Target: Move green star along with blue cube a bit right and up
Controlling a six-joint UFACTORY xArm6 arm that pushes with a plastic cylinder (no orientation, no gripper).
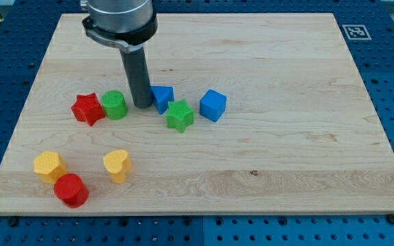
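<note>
The green star (pixel 180 115) lies near the board's middle, slightly left. The blue cube (pixel 213 104) sits just to its right, close but apart. A second blue block (pixel 162 98), wedge-like, sits just up-left of the star and touches it. My tip (pixel 142 105) rests on the board right beside this second blue block's left side, between it and a green cylinder (pixel 115 104). The tip is left of the green star, about a block's width away.
A red star (pixel 87 108) lies left of the green cylinder. At the lower left are a yellow hexagonal block (pixel 48 166), a yellow heart (pixel 117 165) and a red cylinder (pixel 71 190). A marker tag (pixel 356 31) sits at the board's top right corner.
</note>
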